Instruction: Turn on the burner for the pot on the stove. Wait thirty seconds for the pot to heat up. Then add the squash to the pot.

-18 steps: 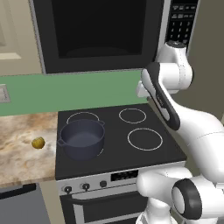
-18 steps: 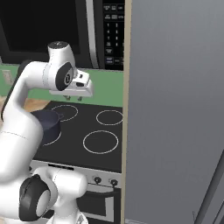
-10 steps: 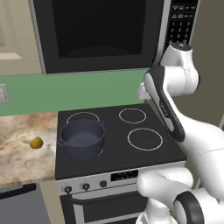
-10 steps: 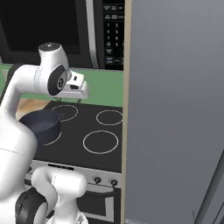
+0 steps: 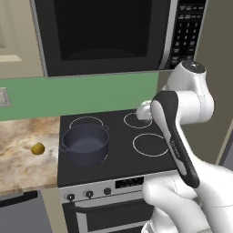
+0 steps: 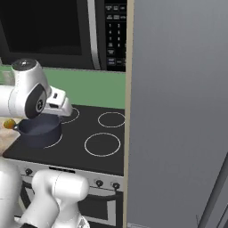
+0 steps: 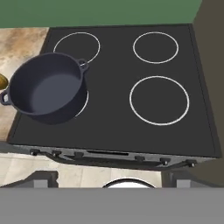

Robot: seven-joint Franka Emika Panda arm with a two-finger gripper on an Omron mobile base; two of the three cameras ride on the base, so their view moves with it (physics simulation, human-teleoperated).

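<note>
The end effector [image 7: 112, 179] hangs high over the stove [image 7: 109, 65] with its fingers spread wide and nothing between them, so this looks like the opening step: getting the burner [image 7: 84, 103] lit. The pot [image 5: 85, 144] sits empty on the front-left ring, the squash [image 5: 38, 148] out at its nine o'clock on the worktop [image 5: 20, 159]. Next call, I'd say: drop down to the knobs [image 7: 54, 153] along the front panel and find the one for that ring.

Squash [image 7: 2, 81] cut by frame edge; pot [image 7: 46, 89] hides its burner.
</note>
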